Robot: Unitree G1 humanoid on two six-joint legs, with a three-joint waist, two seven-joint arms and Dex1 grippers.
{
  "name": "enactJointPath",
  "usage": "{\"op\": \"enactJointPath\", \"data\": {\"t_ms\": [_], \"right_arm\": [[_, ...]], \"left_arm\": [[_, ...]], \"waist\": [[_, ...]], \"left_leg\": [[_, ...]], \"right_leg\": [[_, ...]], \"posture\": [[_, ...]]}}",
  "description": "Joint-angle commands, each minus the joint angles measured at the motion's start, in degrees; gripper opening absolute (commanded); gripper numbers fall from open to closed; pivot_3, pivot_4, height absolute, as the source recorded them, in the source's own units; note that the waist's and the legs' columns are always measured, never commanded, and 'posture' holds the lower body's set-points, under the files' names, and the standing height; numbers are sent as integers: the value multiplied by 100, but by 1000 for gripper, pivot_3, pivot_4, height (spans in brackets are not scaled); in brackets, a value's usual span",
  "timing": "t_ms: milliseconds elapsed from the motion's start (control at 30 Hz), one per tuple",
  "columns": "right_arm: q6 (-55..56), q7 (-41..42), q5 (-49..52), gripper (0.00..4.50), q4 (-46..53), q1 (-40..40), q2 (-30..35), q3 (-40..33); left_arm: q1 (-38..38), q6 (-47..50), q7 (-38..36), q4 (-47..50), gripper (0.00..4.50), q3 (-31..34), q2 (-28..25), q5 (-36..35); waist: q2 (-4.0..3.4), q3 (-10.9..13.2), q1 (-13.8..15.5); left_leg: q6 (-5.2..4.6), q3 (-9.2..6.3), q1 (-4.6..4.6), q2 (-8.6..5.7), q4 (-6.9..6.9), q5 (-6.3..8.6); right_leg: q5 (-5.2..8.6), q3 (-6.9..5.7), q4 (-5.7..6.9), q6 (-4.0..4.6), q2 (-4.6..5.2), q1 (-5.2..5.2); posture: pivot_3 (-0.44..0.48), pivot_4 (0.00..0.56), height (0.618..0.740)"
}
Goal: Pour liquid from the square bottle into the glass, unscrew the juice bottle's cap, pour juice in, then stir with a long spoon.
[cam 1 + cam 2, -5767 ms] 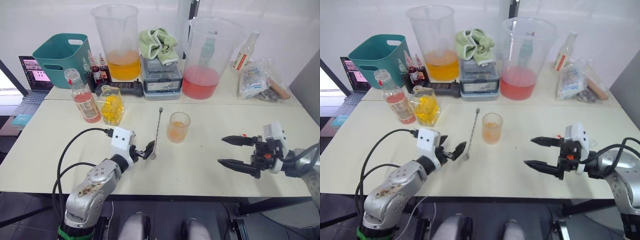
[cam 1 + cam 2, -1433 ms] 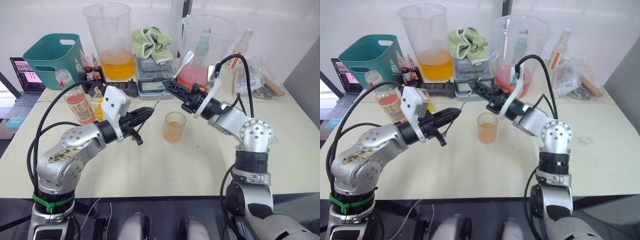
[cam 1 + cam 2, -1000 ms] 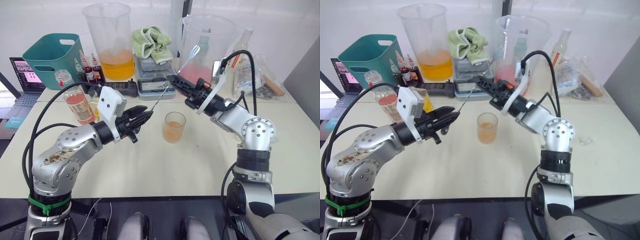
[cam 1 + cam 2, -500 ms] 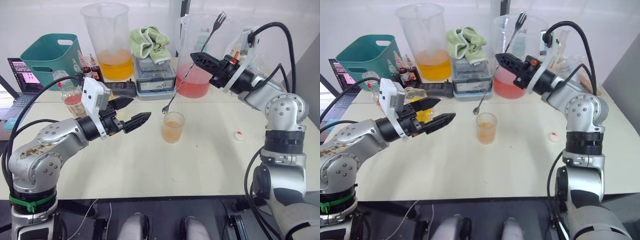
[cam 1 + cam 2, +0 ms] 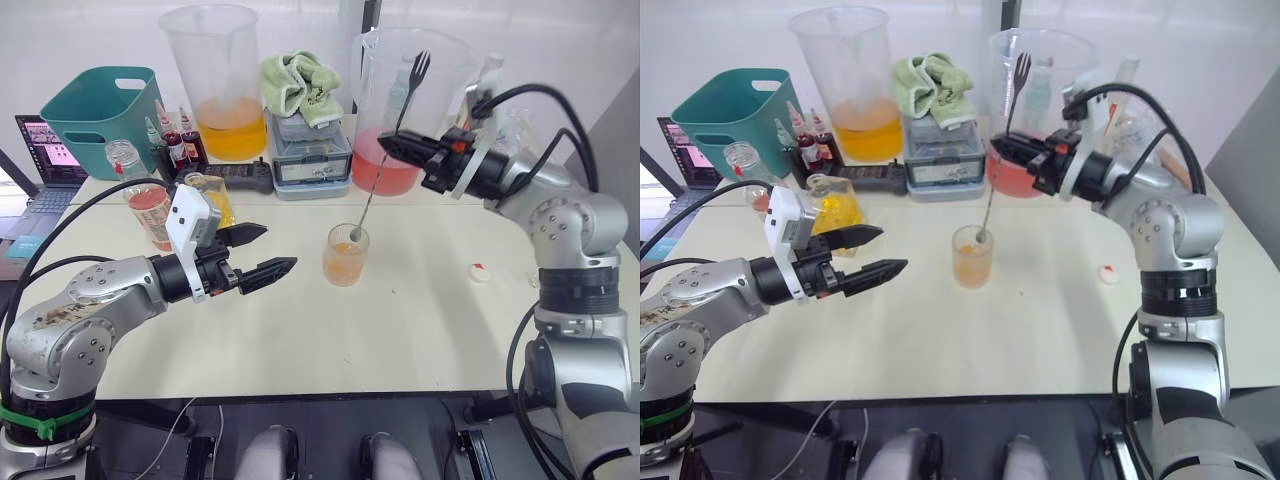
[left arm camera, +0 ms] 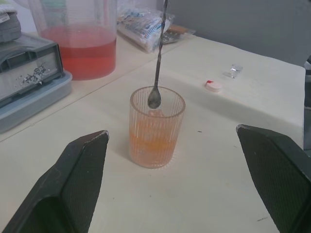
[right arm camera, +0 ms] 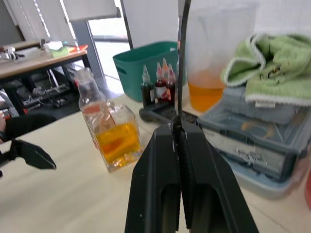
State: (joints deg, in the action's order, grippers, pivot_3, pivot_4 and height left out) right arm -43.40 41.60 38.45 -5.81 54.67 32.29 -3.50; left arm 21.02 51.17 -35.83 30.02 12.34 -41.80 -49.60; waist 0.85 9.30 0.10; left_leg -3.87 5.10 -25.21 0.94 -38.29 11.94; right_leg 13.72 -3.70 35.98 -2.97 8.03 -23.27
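The glass [image 5: 345,256] stands mid-table, part full of orange-pink liquid. My right gripper [image 5: 388,145] is shut on the stem of the long spoon [image 5: 378,175], which hangs steeply. The spoon's bowl [image 6: 154,101] sits just inside the glass's rim, above the liquid. To the left of the glass, my left gripper [image 5: 279,248] is open and holds nothing. The square bottle [image 5: 213,197] with yellow contents and the juice bottle [image 5: 149,205] stand behind my left arm. The juice bottle's cap [image 5: 480,272] lies on the table to the right of the glass.
Two large clear pitchers [image 5: 226,80] [image 5: 405,110] stand at the back, with a green cloth [image 5: 300,82] on a grey box between them. A teal basket [image 5: 105,115], dropper bottles [image 5: 175,148] and a laptop are at back left. Bags [image 5: 515,140] lie at back right.
My right gripper has swung the spoon steeper and lowered its bowl to the glass's rim. My left gripper, which let go of the spoon and opened, has drawn back a little.
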Motion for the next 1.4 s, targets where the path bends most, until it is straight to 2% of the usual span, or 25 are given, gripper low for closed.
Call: {"op": "enactJointPath", "data": {"t_ms": [33,167,533,800,1067,1167,1400], "right_arm": [[352,166,-252,0,464,63,10,114],[769,405,-710,0,706,-99,-62,548],[1100,1090,-1233,0,930,-372,21,1032],[314,1018,-958,0,1322,-540,-84,932],[-85,559,-665,0,1532,-539,-441,589],[26,412,-709,0,1509,-511,-639,590],[1031,351,-1523,0,1043,-480,-796,945]], "left_arm": [[-29,-151,-38,125,4465,20,-2,-8],[-135,-212,-26,178,4465,-26,18,70],[-302,-316,-74,223,4465,-28,-104,187],[-395,-432,-151,170,4465,-146,-97,335],[-321,-580,-315,-1,4465,-325,-100,568],[-229,-612,-356,-104,4465,-381,-89,627],[-75,-584,-378,-171,4465,-453,-73,691]], "waist": [[0,0,-1],[0,0,-5],[0,0,23],[1,0,32],[1,0,45],[1,0,38],[1,0,2]], "left_leg": [[1,0,0,0,0,0],[0,0,0,0,0,0],[2,-2,0,0,0,-1],[3,-3,2,1,0,-1],[3,-2,2,0,0,-1],[2,-2,2,1,0,-1],[11,-2,2,1,2,-6]], "right_leg": [[0,0,0,0,0,0],[0,-1,0,0,0,0],[0,-2,-1,0,0,1],[0,-3,1,1,0,1],[0,-3,1,1,0,1],[0,-3,1,2,-2,0],[0,-3,6,2,-4,-3]], "posture": [[0,150,736],[0,150,736],[0,150,736],[0,150,736],[0,150,736],[0,150,736],[0,150,736]]}}
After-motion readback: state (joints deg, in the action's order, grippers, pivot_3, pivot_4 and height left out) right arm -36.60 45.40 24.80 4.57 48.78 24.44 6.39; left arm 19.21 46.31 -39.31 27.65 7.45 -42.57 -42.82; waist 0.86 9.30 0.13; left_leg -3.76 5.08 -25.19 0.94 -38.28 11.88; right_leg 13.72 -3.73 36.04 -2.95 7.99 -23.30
